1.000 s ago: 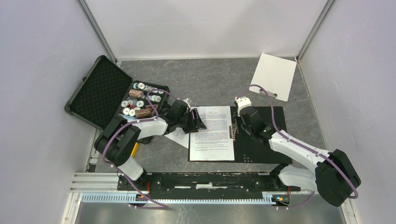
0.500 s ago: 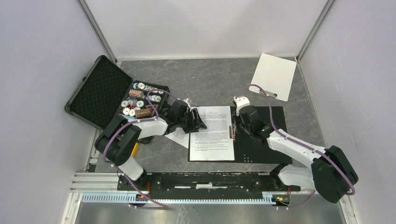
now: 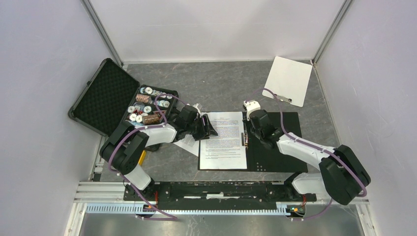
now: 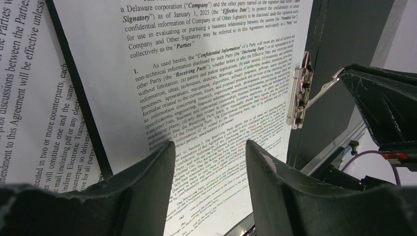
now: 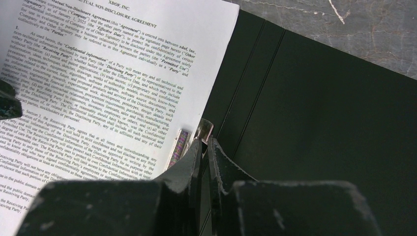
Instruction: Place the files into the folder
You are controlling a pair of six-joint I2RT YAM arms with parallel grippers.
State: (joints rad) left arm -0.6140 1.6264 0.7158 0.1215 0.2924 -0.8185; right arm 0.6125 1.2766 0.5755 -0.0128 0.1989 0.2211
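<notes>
The folder [image 3: 275,147] lies open on the table, black inside up. A printed sheet of the files [image 3: 223,140] lies on its left half, its right edge at the metal clip [image 3: 245,139] on the spine. Another printed sheet [image 3: 187,145] lies partly off the folder's left edge. My left gripper [image 3: 209,129] is open and empty low over the sheet's left side [image 4: 196,73]; its own view also shows the clip [image 4: 300,93]. My right gripper [image 5: 202,142] is shut on the clip's raised lever [image 5: 204,129] beside the clip bar [image 5: 179,147].
An open black case of chips [image 3: 147,105] with its foam lid [image 3: 103,96] stands at the left. A blank white clipboard [image 3: 288,80] lies at the far right corner. White walls enclose the table on three sides.
My right arm has shifted slightly left and away along the spine, still at the clip. The left arm and the sheets have not moved.
</notes>
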